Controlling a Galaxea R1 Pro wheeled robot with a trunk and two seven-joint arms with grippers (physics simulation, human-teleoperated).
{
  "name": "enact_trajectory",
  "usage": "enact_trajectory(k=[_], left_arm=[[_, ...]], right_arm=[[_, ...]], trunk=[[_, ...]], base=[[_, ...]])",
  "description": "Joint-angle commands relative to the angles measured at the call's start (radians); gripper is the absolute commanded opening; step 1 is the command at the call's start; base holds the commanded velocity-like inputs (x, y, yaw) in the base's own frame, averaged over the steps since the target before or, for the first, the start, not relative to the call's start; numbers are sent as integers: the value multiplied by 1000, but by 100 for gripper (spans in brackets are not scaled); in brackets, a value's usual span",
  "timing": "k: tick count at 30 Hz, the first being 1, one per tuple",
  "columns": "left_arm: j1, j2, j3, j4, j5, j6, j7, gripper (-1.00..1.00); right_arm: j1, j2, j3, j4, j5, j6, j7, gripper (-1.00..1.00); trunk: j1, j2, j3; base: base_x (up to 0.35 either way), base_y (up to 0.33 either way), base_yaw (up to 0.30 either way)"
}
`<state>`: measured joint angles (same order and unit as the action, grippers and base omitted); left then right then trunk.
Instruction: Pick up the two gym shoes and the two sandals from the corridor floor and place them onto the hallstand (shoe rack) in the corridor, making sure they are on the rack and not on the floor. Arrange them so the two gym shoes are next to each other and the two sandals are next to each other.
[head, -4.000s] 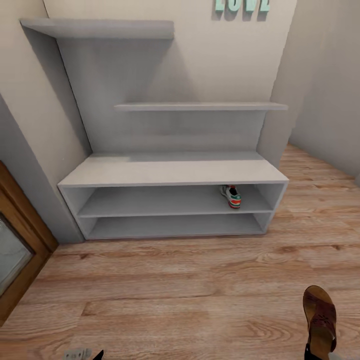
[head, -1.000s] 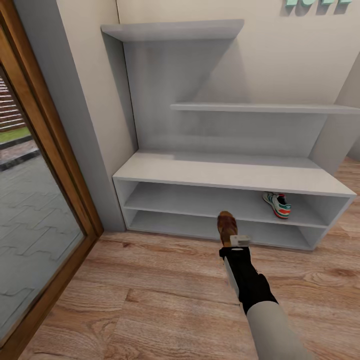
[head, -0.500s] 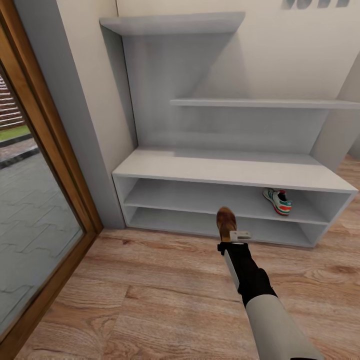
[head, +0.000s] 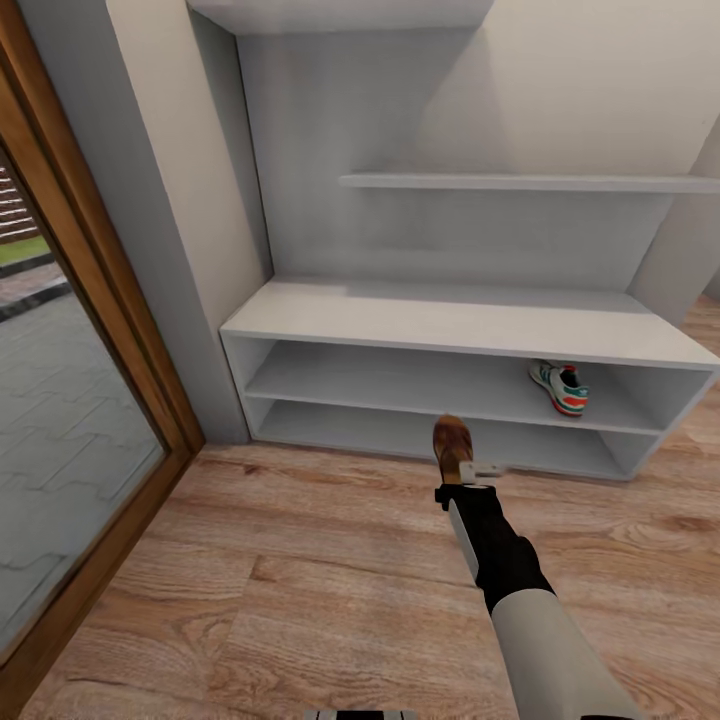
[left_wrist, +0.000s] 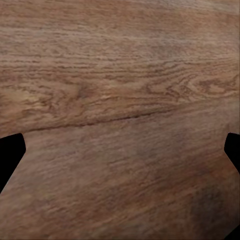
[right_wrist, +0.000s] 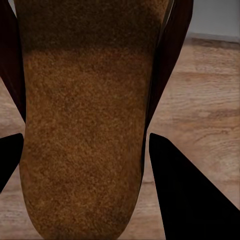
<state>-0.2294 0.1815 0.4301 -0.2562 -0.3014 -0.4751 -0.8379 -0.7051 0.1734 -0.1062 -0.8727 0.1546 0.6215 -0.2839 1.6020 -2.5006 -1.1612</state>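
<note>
The white hallstand (head: 460, 335) stands against the wall ahead, with two open shelf levels under its bench top. One gym shoe (head: 558, 388), white with green and red-orange, lies at the right end of the upper shelf level. My right gripper (head: 466, 480) is stretched out low in front of the rack's lower shelf and is shut on a brown sandal (head: 452, 442). The sandal's tan footbed (right_wrist: 82, 120) lies between the dark fingers (right_wrist: 192, 195) of that gripper (right_wrist: 85, 170). My left gripper (left_wrist: 120, 152) is open over bare corridor floor (left_wrist: 120, 90).
A wood-framed glass door (head: 70, 420) and a grey wall post (head: 165, 260) close in the left side next to the rack. Wood-plank floor (head: 300, 590) stretches between me and the rack. Two floating shelves (head: 520, 182) hang above the bench top.
Four seconds ago the sandal was low at the view's right edge; it is now held out before the rack. Over the last second the view shifted, and the rack slid up in the picture.
</note>
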Motion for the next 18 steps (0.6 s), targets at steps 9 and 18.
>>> enact_trajectory(k=[9, 18], left_arm=[[-1, 0, 9, 0, -8, -4, -4, 100], [-1, -3, 9, 1, -8, -3, -4, 100]], right_arm=[[-1, 1, -3, 0, 8, 6, 2, -100], [-1, 1, -1, 1, 8, 6, 3, -100]], trunk=[[0, 0, -14], [0, 0, -15]], base=[[3, 0, 0], [207, 168, 0]])
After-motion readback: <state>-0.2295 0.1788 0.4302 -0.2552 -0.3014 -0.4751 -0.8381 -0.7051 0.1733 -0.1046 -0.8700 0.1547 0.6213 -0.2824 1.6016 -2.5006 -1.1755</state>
